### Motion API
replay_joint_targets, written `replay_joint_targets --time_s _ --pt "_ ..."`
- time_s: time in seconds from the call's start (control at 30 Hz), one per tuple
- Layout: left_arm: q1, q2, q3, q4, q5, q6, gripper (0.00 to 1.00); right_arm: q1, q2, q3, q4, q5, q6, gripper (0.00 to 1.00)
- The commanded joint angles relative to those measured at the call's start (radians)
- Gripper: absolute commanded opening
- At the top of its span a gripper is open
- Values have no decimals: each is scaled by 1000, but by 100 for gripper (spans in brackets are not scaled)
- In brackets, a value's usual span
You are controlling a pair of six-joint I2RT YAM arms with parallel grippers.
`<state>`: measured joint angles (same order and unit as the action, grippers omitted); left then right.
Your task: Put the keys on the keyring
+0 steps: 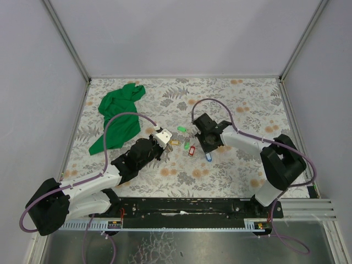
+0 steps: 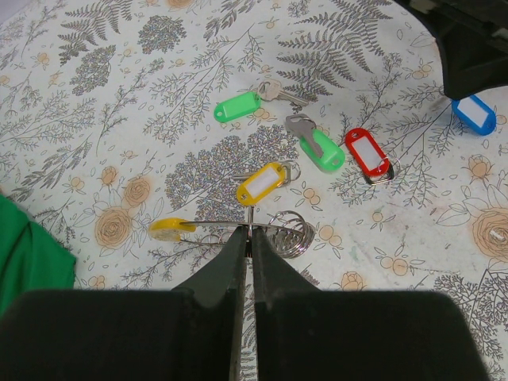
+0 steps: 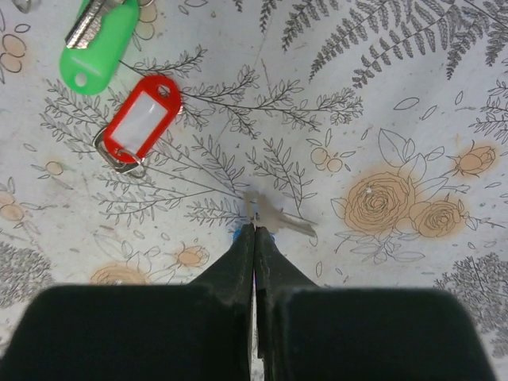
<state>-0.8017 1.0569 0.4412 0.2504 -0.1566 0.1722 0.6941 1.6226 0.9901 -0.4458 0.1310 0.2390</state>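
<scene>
The left end effector (image 2: 248, 236) is clamped on the thin wire of the keyring (image 2: 208, 225), which is held above the counter (image 2: 87, 151) near and to the left of the red-tagged key (image 2: 369, 152). The right end effector (image 3: 254, 228) has its fingers pressed together at the head of the blue-tagged key (image 3: 274, 216), just right of the red-tagged key. Whether it actually grips that key cannot be told.

Both arms: white link shells w/ black joint housings. Left arm (image 1: 88, 190) & right arm (image 1: 245, 140) each carry a purple-grey cable. Left gripper (image 2: 250, 232) & right gripper (image 3: 254, 228): matte black wedge fingers, thin tips.
</scene>
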Motion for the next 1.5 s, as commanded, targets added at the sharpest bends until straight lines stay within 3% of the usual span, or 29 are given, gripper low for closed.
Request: replay_joint_targets --time_s 0.0,0.13,0.4,0.57,0.7,0.97,1.23,1.37,1.47 --pt "4 -7 30 40 8 -6 0 8 106 167 -295 -64 -50 0" --pt "4 -8 32 37 8 -6 0 8 220 267 -447 -81 -102 0" --pt "4 3 35 33 11 -5 0 8 353 442 -520 -85 -141 1" --pt "4 3 35 32 8 -5 0 8 409 497 -496 -109 -150 12" --pt "4 3 34 35 6 -5 0 13 364 464 -429 -118 -133 23" --pt "4 -2 31 41 8 -7 0 16 62 155 -115 -124 -89 37" --pt "3 0 27 53 16 -12 0 30 -281 -258 392 -101 -6 50" --pt "4 -1 20 64 17 -14 0 30 -361 -425 660 -108 -13 58" --pt "5 -1 15 78 20 -16 0 30 -355 -502 775 -106 -22 57"
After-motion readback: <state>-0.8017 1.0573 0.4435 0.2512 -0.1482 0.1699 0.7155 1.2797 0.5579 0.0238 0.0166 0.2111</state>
